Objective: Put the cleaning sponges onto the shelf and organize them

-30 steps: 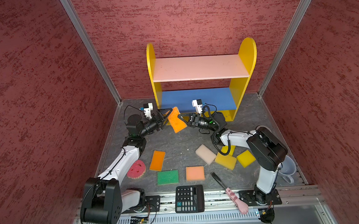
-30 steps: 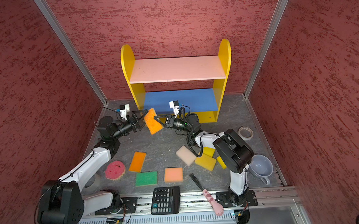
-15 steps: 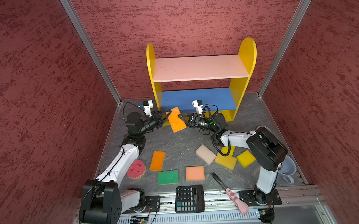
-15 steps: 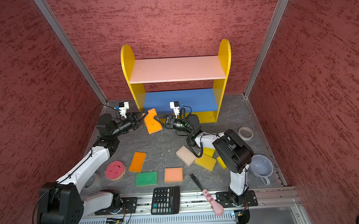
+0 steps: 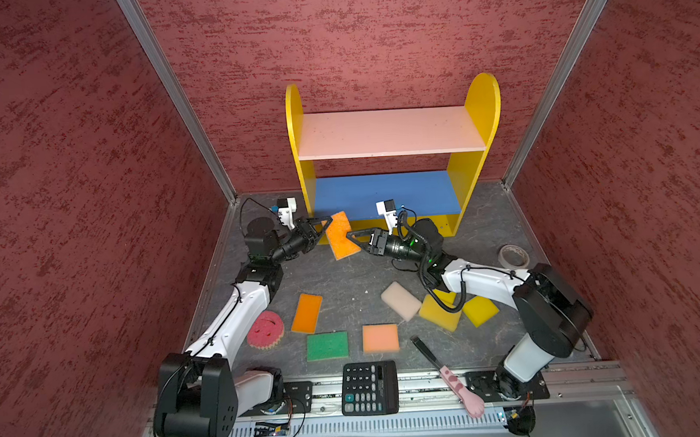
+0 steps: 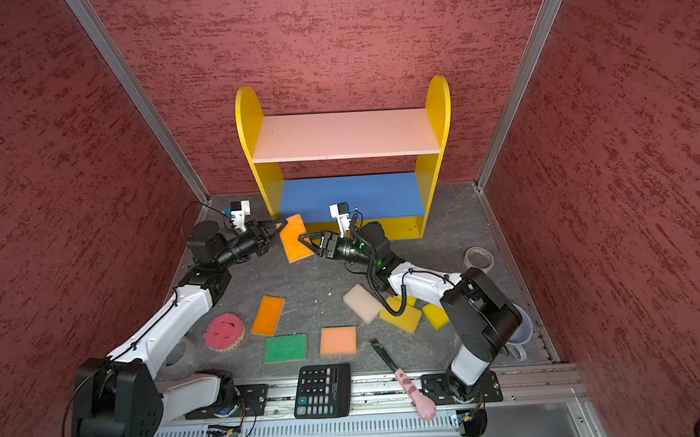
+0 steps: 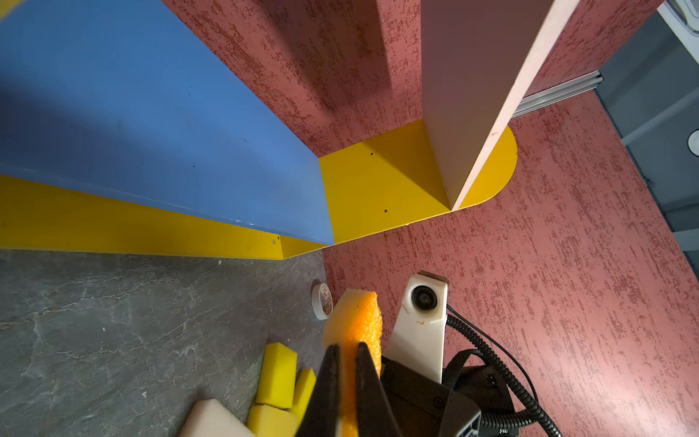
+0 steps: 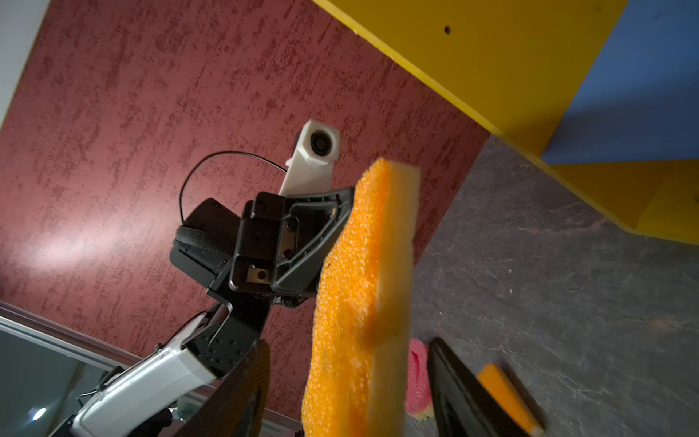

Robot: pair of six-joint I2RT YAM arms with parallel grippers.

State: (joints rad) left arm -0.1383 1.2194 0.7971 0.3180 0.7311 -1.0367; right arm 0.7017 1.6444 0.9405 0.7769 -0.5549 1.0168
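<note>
My left jaws are closed narrow on the held orange sponge (image 5: 341, 234), pinching the end of it that points toward the desk's back-left corner. In the left wrist view both black fingers (image 7: 331, 378) press into the foam. My right jaws stand wide around the sponge's opposite end. The right wrist view shows a gap between each finger (image 8: 454, 386) and the foam, so I judge that only my left side carries it.

The sponge hangs clear of the desk near the back edge, just in front of the shelf's (image 5: 481, 107) left side panel. Its long axis runs roughly from the back edge toward the front edge, drifting right as it comes forward, with the broad orange face turned up.

The blue board (image 5: 384, 192) is bare and lies just beyond the sponge, toward the back edge and to the right of my left jaws. I expect my right jaws to close on the sponge again, then my left jaws to open and draw clear.

The other sponges lie flat toward the front edge: flat orange sponge (image 5: 306, 313), pink round sponge (image 5: 265, 330), green sponge (image 5: 327, 345), peach sponge (image 5: 380, 338), cream sponge (image 5: 400, 300) and yellow sponges (image 5: 479, 310).
</note>
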